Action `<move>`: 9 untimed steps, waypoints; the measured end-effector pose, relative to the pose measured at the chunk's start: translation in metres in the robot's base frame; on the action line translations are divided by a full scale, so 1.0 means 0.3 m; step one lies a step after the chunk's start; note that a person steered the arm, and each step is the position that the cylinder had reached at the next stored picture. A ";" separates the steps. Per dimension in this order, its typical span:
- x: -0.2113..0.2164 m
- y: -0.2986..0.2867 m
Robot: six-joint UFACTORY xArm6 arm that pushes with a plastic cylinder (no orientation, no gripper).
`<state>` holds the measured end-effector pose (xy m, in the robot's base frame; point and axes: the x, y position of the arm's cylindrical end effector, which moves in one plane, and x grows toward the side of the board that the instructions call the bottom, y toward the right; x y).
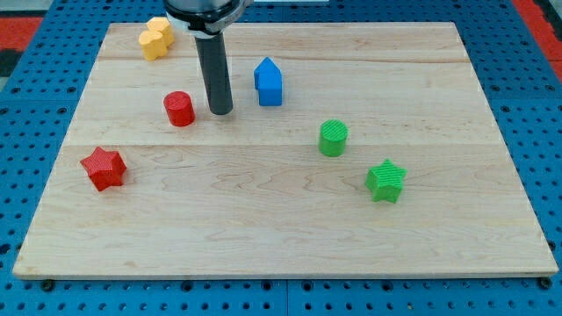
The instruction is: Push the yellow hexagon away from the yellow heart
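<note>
Two yellow blocks sit touching each other near the board's top left corner. One (162, 27) lies up and to the right, the other (152, 44) down and to the left. Which is the hexagon and which the heart I cannot make out. My tip (220, 112) rests on the board well below and to the right of the pair. It stands between the red cylinder (179, 109) on its left and the pair of blue blocks, a cube and a triangle, on its upper right, touching neither.
A red star (104, 168) lies at the left. A green cylinder (333, 138) and a green star (385, 180) lie right of centre. The wooden board (281, 237) sits on a blue perforated table.
</note>
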<state>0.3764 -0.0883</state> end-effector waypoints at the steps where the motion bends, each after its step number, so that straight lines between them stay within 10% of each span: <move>1: -0.084 -0.024; 4: -0.142 -0.507; 9: -0.559 -0.558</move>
<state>0.2086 -0.2555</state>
